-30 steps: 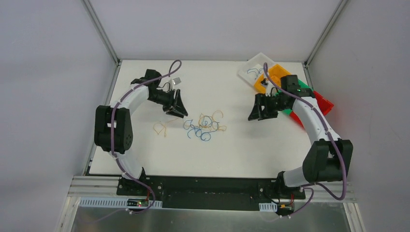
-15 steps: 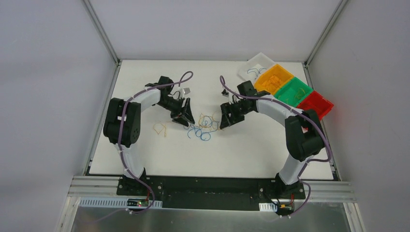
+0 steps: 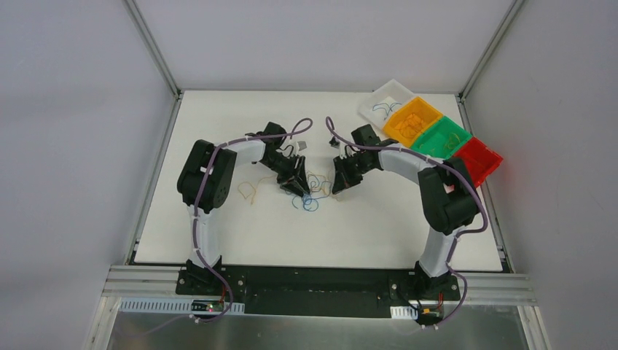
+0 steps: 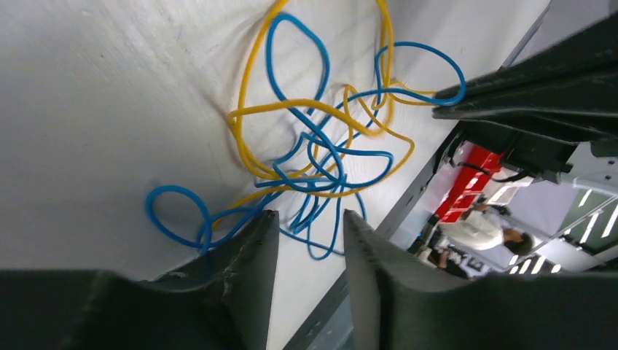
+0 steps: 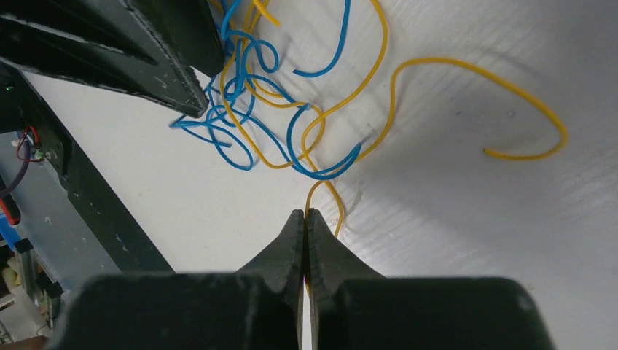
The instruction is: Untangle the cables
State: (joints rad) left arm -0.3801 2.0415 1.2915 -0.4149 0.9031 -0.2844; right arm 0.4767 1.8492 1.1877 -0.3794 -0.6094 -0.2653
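Note:
The cables (image 3: 313, 191) lie in a blue and yellow tangle on the white table (image 3: 218, 226), between my two grippers. My left gripper (image 3: 299, 187) is down at the tangle's left side. In the left wrist view the left gripper (image 4: 310, 219) is open, and a blue loop of the cables (image 4: 313, 146) reaches in between its tips. My right gripper (image 3: 337, 188) touches the tangle's right edge. Seen from the right wrist, the right gripper (image 5: 304, 213) is shut on a thin yellow cable (image 5: 310, 192) that runs up into the bunched cables (image 5: 255, 124).
A single yellow cable (image 3: 246, 191) lies apart, left of the tangle. At the back right stand a clear tray (image 3: 386, 96), an orange bin (image 3: 414, 120), a green bin (image 3: 442, 138) and a red bin (image 3: 477, 157). The left gripper's fingers (image 5: 146, 65) show in the right wrist view.
Both arms moved inward onto the tangle; the right arm came from over the bins. The right gripper closed on a yellow cable. The left gripper's jaws narrowed.

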